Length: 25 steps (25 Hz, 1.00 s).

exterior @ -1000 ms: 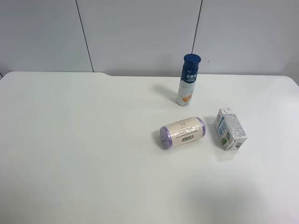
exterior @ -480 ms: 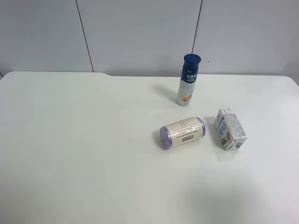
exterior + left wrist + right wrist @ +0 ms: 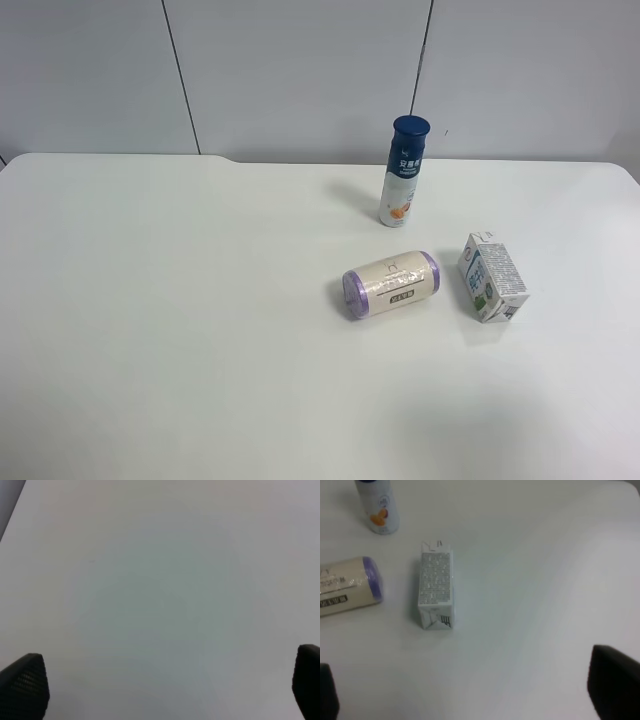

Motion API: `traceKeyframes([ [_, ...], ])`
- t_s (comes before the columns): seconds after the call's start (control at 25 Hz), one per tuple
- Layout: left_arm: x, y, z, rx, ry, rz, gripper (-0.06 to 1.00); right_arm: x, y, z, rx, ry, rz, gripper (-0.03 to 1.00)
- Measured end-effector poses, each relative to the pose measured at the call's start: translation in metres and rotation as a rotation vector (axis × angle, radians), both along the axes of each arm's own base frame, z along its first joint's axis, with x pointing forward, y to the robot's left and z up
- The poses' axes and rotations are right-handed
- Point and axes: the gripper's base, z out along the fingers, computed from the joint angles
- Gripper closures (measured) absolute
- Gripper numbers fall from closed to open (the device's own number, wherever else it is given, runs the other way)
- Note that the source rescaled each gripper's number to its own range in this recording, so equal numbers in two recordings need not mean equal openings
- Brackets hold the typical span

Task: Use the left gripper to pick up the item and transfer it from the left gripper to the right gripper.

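The item, a small white milk carton [image 3: 492, 277] with blue and green print, lies on its side at the right of the white table [image 3: 180, 300]. The right wrist view also shows the carton [image 3: 436, 584], lying flat well ahead of my right gripper [image 3: 470, 692]. That gripper is open, its black fingertips [image 3: 612, 682] far apart with nothing between them. My left gripper [image 3: 165, 690] is open too, over bare table, and its fingertips [image 3: 25, 685] stand wide apart. Neither arm appears in the exterior high view.
A cream roll with purple ends [image 3: 391, 283] lies just beside the carton, toward the table's middle. A tall blue-capped bottle [image 3: 404, 172] stands upright behind them near the back edge. A grey panelled wall rises behind the table.
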Motion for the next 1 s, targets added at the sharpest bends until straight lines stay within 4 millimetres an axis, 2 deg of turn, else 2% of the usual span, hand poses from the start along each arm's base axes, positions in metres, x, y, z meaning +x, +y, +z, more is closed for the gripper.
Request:
traceKeyframes([
  [1.0, 0.0000, 0.0000, 0.0000, 0.000, 0.000, 0.000, -0.05, 0.0000, 0.0000, 0.0000, 0.000, 0.000, 0.000, -0.03],
])
